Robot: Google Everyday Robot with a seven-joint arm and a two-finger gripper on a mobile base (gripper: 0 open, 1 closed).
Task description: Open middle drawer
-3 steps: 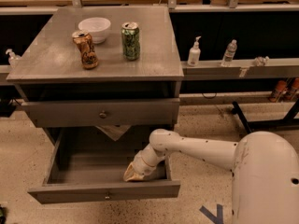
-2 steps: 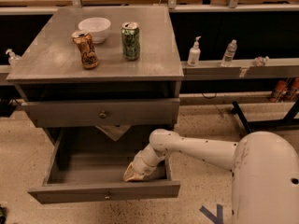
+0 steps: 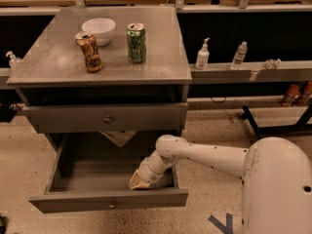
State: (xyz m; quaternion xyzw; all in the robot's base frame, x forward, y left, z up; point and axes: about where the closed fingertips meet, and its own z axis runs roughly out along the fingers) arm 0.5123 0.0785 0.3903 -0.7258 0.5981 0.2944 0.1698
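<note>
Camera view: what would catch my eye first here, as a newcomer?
Most striking is the white robot arm reaching from the lower right, its gripper down inside the middle drawer, which is pulled far out of the grey cabinet. On top stand a white bowl, a green can and a dented brown can.

Warm overhead light; shade inside middle drawer (image 3: 73,204) around the end effector (image 3: 139,180).
</note>
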